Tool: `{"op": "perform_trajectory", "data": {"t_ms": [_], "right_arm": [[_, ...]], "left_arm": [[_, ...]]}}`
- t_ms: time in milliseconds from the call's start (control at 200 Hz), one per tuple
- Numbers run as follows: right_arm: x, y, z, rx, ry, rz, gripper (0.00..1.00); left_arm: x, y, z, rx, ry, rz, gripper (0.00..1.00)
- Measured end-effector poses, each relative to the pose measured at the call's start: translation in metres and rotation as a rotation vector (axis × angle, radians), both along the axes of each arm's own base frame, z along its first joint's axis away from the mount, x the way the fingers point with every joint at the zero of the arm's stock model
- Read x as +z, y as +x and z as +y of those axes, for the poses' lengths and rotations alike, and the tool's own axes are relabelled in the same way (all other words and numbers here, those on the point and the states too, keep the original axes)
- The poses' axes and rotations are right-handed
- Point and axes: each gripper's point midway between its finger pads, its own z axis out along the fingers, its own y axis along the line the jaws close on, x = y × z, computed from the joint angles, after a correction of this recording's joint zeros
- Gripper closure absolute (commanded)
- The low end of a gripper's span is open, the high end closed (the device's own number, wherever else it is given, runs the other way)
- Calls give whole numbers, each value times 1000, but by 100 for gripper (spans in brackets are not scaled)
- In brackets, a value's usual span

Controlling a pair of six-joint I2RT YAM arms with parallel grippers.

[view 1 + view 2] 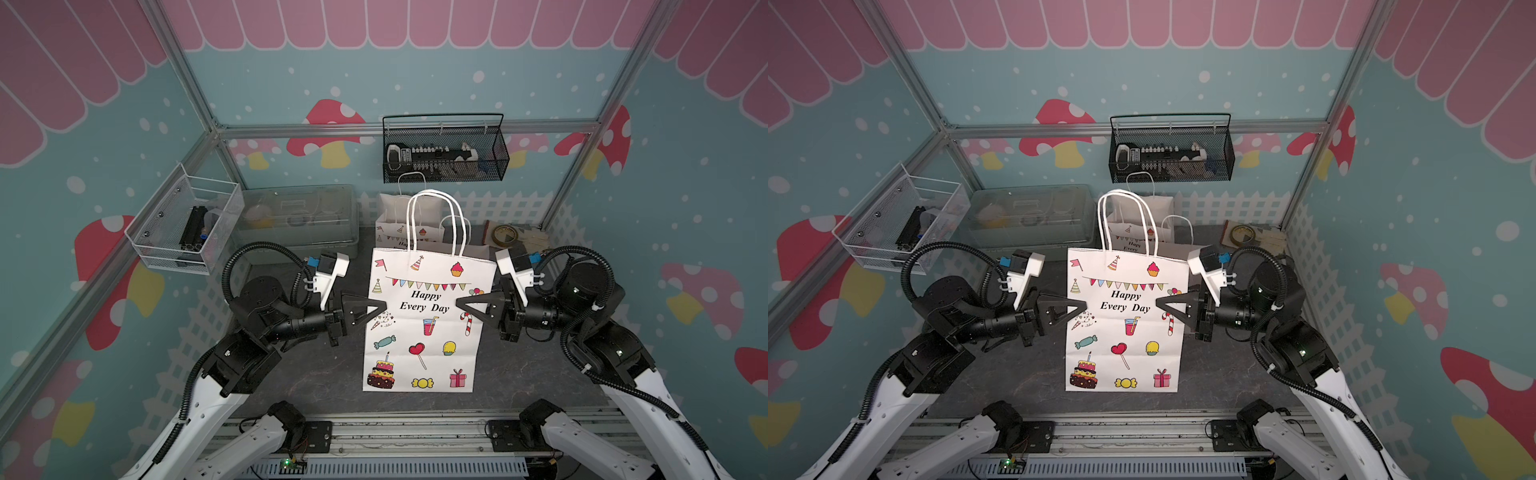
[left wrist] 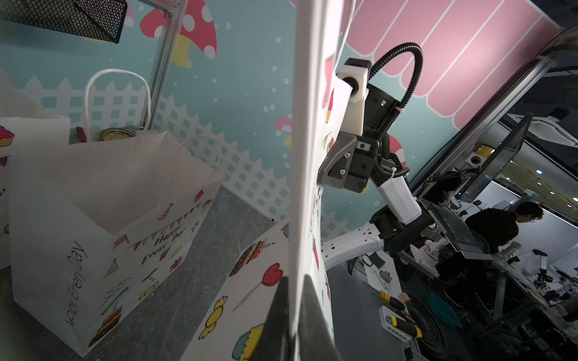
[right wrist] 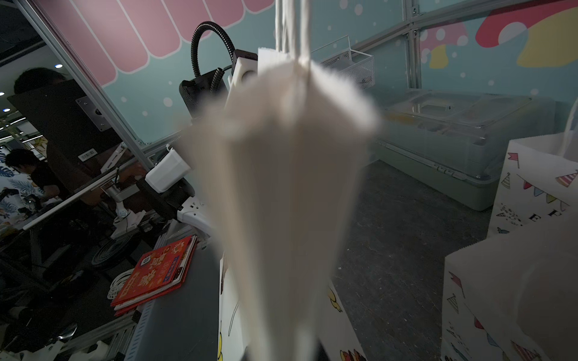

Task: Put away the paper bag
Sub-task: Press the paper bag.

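I had the paper bag [image 1: 424,332] held folded flat in the air above the dark tabletop [image 1: 316,374], printed face toward me and handles [image 1: 434,220] up. My left pincer [image 1: 380,308] pinched its 9 o'clock side edge. My right pincer [image 1: 459,305], pressed together, nipped the 3 o'clock edge. Both sat about mid-height. I judged this twin hold kept the thin bag upright and its side folds tucked in. Opened bags [image 1: 399,226] of the same print stood at 12 o'clock behind it, so stowing was not yet done.
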Motion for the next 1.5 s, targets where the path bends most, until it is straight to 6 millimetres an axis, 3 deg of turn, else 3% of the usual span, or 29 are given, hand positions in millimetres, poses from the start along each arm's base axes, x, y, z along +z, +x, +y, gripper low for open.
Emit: {"op": "perform_trajectory", "data": {"t_ms": [165, 320, 585, 775, 870, 1016, 1111, 1286, 1501], "right_arm": [[2, 1, -2, -16, -1, -1, 100], [5, 4, 1, -11, -8, 13, 100], [14, 7, 4, 2, -6, 11, 100], [25, 1, 3, 24, 8, -12, 100], [25, 0, 3, 27, 7, -10, 84], [25, 1, -2, -12, -7, -37, 27], [27, -2, -12, -76, -15, -81, 5], [37, -12, -28, -155, -2, -168, 1], [32, -6, -26, -157, -15, -169, 1]], "left_arm": [[-6, -1, -4, -32, 6, 9, 38], [-13, -6, -6, -73, 12, 24, 31], [-25, -9, -9, -109, 33, 38, 62], [-28, -9, -9, -111, 44, 33, 97], [-26, -10, -9, -113, 42, 26, 100], [-22, -8, -11, -127, 47, 38, 100], [-17, -2, -11, -135, 48, 46, 100], [-4, 15, -4, -167, 27, 57, 100], [9, 24, -4, -273, 8, 78, 100]]}}
